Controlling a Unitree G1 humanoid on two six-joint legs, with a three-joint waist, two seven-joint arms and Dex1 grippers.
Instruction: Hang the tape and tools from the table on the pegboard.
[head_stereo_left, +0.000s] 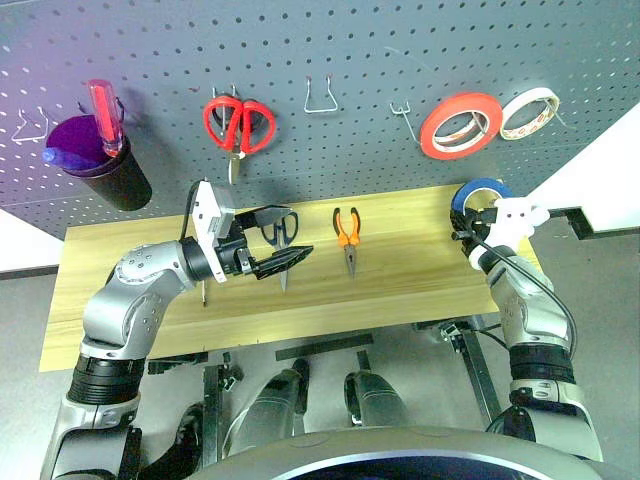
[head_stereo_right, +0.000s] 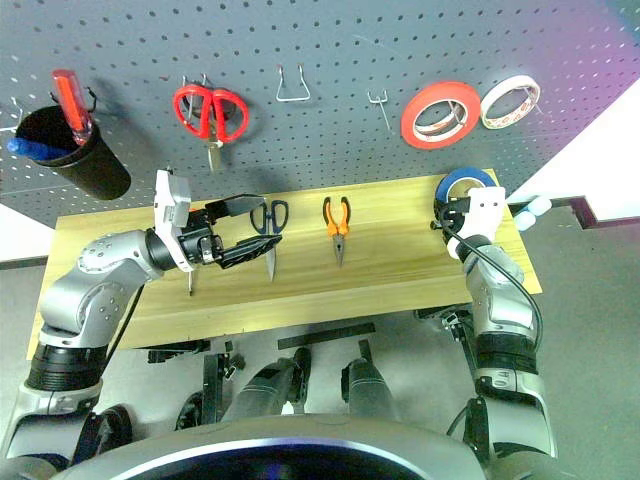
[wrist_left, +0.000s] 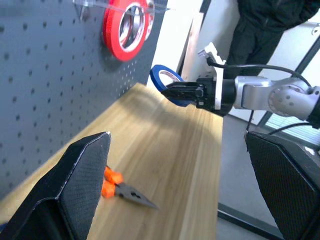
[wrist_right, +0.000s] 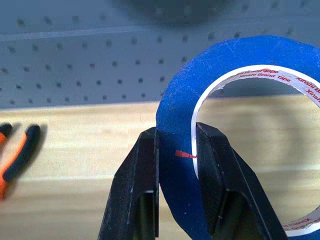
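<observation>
Bare hook (head_stereo_left: 403, 118) beside red-orange roll (head_stereo_left: 461, 126)

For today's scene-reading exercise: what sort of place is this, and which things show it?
Probably a workshop or lab: a dark grey perforated pegboard with wire hooks holds red-handled scissors and a red-orange tape roll, above a light wood-grain table.

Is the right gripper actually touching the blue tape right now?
Touching. The right wrist view shows the right gripper closed on the blue tape, one black finger outside the ring wall, the other inside it.
</observation>
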